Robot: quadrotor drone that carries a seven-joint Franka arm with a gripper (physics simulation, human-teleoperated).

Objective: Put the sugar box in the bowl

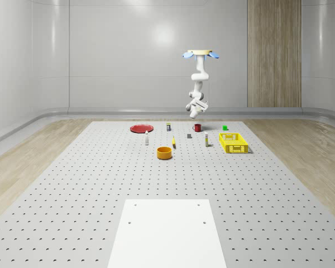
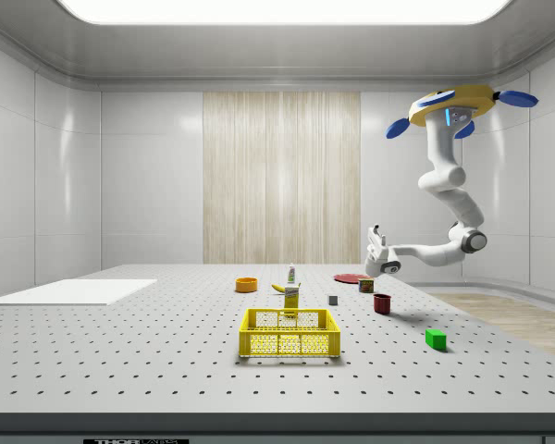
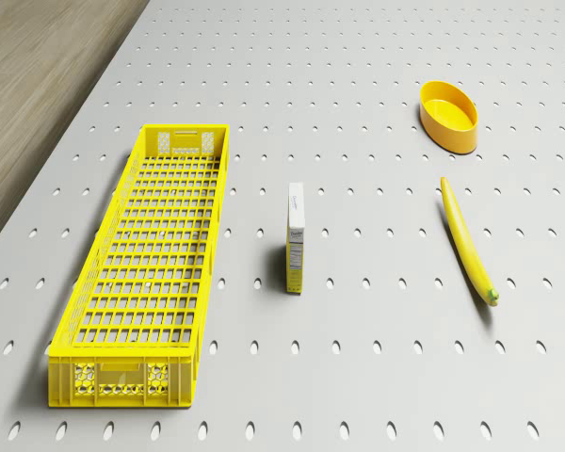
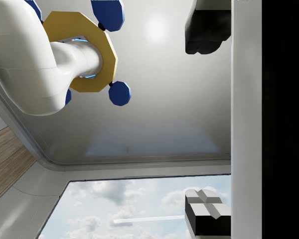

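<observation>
— Two fingers [image 4: 205, 31] of the tool [image 4: 207, 124] appear in our wrist view; how do they stand?
— We see them wide apart, with nothing between them. Past them are the ceiling and the drone [image 4: 84, 52], so the tool is turned upward.
— And where do we find the drone?
— It hovers high over the far part of the surface [image 1: 89, 184]. In the whole-scene view the arm hangs down from it and the tool is in the air above the red mug [image 1: 197, 127], touching nothing.
— Where is the sugar box [image 3: 295, 237]?
— It stands upright on the surface, between the yellow crate [image 3: 141, 273] and the banana [image 3: 466, 240], touching neither. In the side view we see it just behind the crate.
— And the bowl [image 3: 448, 115]?
— It sits beyond the banana's end, well apart from the box, and we see nothing inside it. The box is not in the bowl.
</observation>
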